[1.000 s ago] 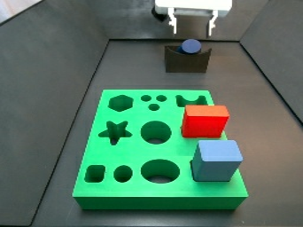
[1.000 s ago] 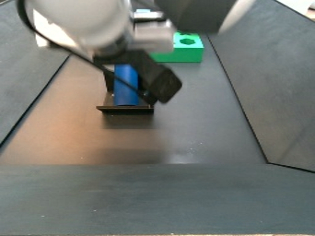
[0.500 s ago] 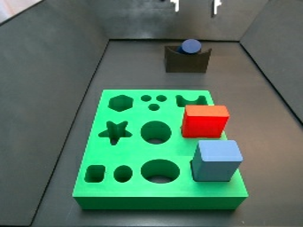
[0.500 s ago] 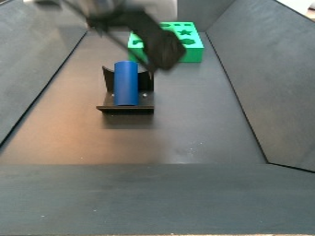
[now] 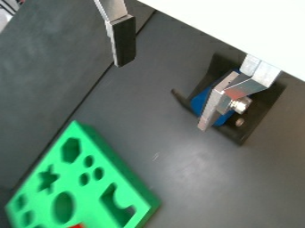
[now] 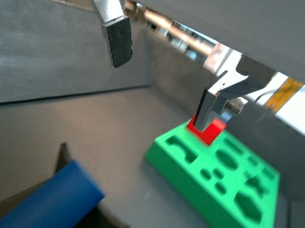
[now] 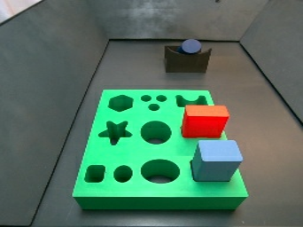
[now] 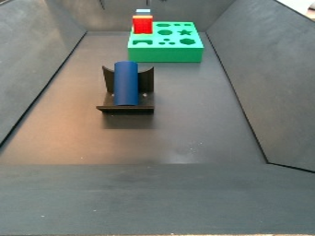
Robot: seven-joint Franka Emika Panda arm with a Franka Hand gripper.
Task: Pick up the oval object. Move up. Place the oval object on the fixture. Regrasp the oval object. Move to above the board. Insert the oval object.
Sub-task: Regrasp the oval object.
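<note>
The oval object [image 7: 190,46], a dark blue peg, lies in the notch of the fixture [image 7: 186,60] at the far end of the floor, and shows lengthwise as the oval object [image 8: 127,81] on the fixture [image 8: 125,109]. The green board [image 7: 136,117] [image 8: 167,55] lies apart from it. My gripper [image 5: 167,76] [image 6: 163,76] is open, high above the floor, with nothing between its fingers, and out of both side views. In a wrist view the oval object [image 5: 198,101] on the fixture [image 5: 259,107] lies below, partly behind one finger [image 5: 215,107]. The oval object [image 6: 53,196] shows at the frame's edge.
A red cube [image 7: 205,120] and a lighter blue cube [image 7: 218,160] stand on the board. The red cube [image 8: 143,22] and board [image 6: 177,151] [image 5: 113,174] also show elsewhere. Dark sloping walls enclose the floor on both sides.
The gripper has risen out of both side views, leaving the oval object resting on the fixture. The peg, the board and the cubes have not moved.
</note>
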